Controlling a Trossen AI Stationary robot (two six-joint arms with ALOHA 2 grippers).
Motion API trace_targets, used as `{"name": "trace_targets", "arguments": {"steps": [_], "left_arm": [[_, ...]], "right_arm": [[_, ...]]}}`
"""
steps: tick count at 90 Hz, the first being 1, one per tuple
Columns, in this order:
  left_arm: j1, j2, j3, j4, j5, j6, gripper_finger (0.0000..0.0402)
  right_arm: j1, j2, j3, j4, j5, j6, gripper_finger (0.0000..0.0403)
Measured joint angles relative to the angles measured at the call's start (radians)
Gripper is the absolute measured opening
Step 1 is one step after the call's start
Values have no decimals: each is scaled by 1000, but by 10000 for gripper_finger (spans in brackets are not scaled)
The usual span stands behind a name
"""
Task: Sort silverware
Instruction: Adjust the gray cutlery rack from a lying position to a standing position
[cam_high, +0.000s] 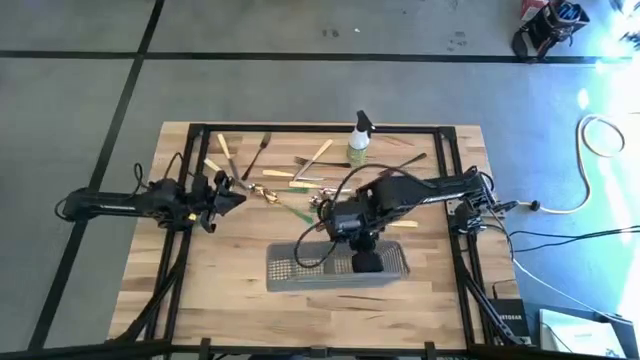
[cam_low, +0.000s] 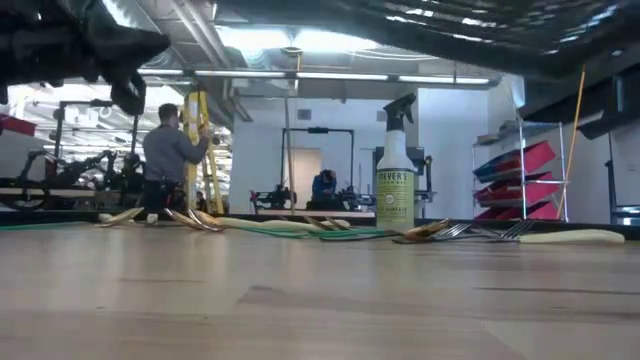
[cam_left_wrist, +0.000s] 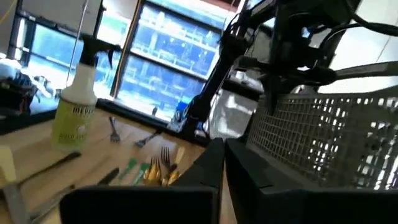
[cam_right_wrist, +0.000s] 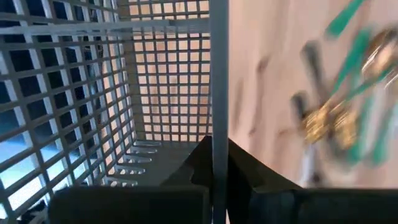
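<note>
Two grippers: left gripper (cam_high: 226, 196) fingers together, empty, silverware (cam_high: 272, 190) just beyond.
Right gripper (cam_high: 366, 262): fingers together over caddy (cam_high: 290, 270) wall.

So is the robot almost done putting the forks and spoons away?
Not nearly. The compartment of the wire-mesh caddy that the right wrist view looks into holds nothing. The right gripper hangs over the caddy; it carries no piece. The left gripper sits beside the pile. Most of the silverware lies loose on the table near the spray bottle, so nearly all the sorting is left.
</note>
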Motion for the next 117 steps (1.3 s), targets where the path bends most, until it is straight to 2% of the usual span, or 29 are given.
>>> {"name": "trace_targets", "arguments": {"steps": [11,25,49,68,93,117], "left_arm": [[0,0,0,-19,0,-10,0],[0,0,0,-20,2,-14,0],[0,0,-1,-41,63,-11,0],[0,0,-1,-65,75,-17,0],[0,0,-1,-63,113,-16,0],[0,0,-1,-64,111,-14,0]], "right_arm": [[21,10,-97,39,5,35,0],[31,11,-232,197,-4,102,0],[38,12,-380,381,-5,157,0],[66,12,-416,457,-28,159,0],[90,24,-446,506,34,115,1],[88,65,-452,503,33,99,1]]}}
